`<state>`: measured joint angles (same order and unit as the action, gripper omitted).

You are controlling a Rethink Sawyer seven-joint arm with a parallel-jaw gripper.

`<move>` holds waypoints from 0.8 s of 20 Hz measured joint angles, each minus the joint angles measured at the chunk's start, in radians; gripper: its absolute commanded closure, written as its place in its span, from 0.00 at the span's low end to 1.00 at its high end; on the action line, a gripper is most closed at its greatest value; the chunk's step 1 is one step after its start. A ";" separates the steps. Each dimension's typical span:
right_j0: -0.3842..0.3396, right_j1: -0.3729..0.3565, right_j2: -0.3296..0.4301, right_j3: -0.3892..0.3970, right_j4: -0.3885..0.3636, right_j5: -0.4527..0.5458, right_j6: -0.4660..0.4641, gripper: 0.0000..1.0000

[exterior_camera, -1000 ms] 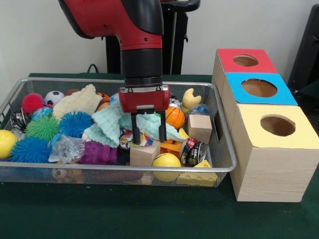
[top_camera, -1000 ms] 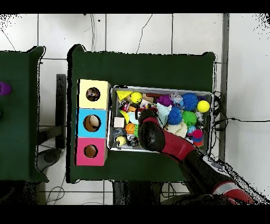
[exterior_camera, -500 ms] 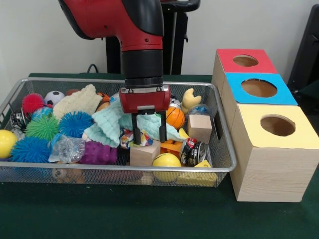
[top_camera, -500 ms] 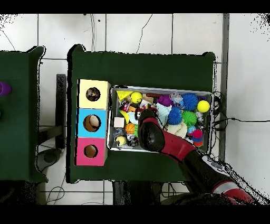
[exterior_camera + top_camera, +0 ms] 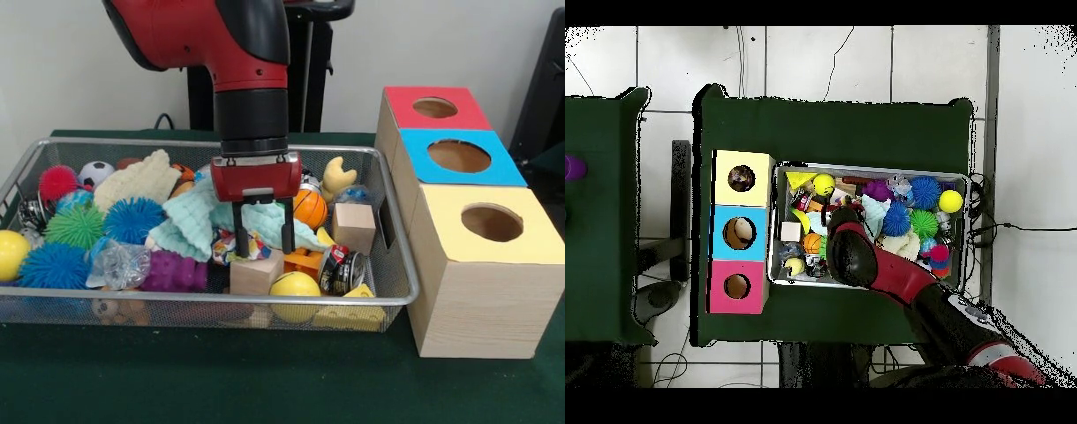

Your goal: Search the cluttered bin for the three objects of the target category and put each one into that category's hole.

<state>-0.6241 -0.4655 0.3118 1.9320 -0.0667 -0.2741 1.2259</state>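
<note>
The wire mesh bin (image 5: 221,300) is full of toys. One knotted rope ball (image 5: 227,248) of white, red, blue and yellow strands lies near the bin's middle, partly under a mint-green cloth (image 5: 190,221). My gripper (image 5: 264,243) hangs low in the bin, open. Its left fingertip touches the rope ball and its right fingertip is over the cloth. No other rope ball shows. In the overhead view the gripper and part of the ball show beside the arm, and the bin (image 5: 865,168) shows around it.
Three boxes with holes stand beside the bin: red (image 5: 434,108), blue (image 5: 459,156), yellow (image 5: 491,223). In the bin are spiky balls (image 5: 75,225), a wooden block (image 5: 256,274), a yellow ball (image 5: 294,287), a small basketball (image 5: 310,208) and a can (image 5: 342,268).
</note>
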 measured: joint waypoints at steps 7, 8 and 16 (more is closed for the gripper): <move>-0.022 0.008 0.001 -0.025 -0.046 0.000 0.000 0.00; -0.026 0.010 0.001 -0.030 -0.051 0.000 0.000 0.00; -0.087 0.035 0.005 -0.074 -0.101 0.000 0.000 0.00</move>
<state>-0.7107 -0.4309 0.3166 1.8581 -0.1677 -0.2739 1.2259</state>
